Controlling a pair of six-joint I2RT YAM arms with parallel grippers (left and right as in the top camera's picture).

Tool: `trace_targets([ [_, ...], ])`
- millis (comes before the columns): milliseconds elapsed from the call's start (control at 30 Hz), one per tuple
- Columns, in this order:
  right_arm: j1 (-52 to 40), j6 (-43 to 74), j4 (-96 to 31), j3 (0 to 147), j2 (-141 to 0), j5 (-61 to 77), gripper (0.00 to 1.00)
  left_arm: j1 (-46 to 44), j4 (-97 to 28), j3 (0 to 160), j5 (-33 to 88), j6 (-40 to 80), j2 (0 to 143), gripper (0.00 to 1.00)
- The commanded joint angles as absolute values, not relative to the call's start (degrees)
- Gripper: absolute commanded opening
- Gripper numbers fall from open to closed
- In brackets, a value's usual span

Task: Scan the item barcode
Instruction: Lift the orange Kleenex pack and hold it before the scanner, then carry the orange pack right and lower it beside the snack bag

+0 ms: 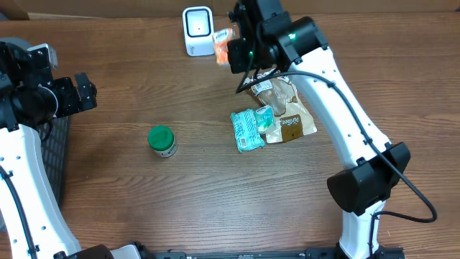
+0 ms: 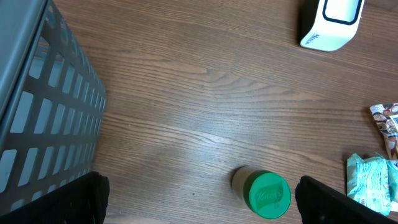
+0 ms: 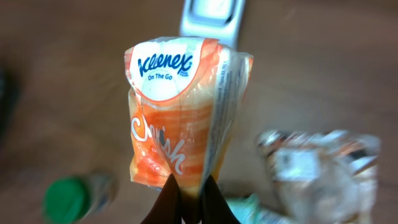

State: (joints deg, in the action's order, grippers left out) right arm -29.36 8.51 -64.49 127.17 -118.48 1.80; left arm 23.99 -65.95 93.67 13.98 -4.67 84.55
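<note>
Right wrist view: filling the middle of the frame, a soft plastic tissue packet [image 3: 183,118], white across its rounded top, swirled orange and white below, creased and tapering down to a pinched lower edge. Printed in blue on the white cap: "Kleenex", with "On The Go" beneath. Lower down, large white script across the orange, partly lost in a fold, reading something like "Crush". Along the right flank, a strip of fine print too small to read. Clamped at that lower edge by the right gripper [image 3: 185,200], dark fingertips pressed tight at bottom centre with only the film between them. Blurred behind, at top centre, a white boxy barcode scanner [image 3: 211,18]. Seen from overhead, the same packet [image 1: 222,44] lifted off the brown wooden table [image 1: 144,194] at upper centre, just right of the scanner [image 1: 198,30], in the right gripper [image 1: 230,50]. Far off at the left edge, the left gripper [image 1: 85,92], jaws spread fully apart, nothing between them. Lower centre, a green-lidded round jar [image 1: 162,140], label unreadable.
</note>
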Motion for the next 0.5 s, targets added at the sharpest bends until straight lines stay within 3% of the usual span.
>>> trace_targets([
  [0, -31.1, 6.9, -61.6, 128.6, -118.1, -16.3, 0.04, 23.8, -65.8, 93.8, 14.6, -5.4, 84.8, 1.00],
  [167, -33.3, -1.6, -51.8, 128.6, -120.6, -27.9, 0.04, 23.8, -65.8, 93.8, 14.6, -5.4, 84.8, 1.00],
  [467, -33.7, -29.7, -27.2, 128.5, -132.3, -27.7, 0.04, 23.8, -65.8, 93.8, 14.6, -5.4, 84.8, 1.00],
])
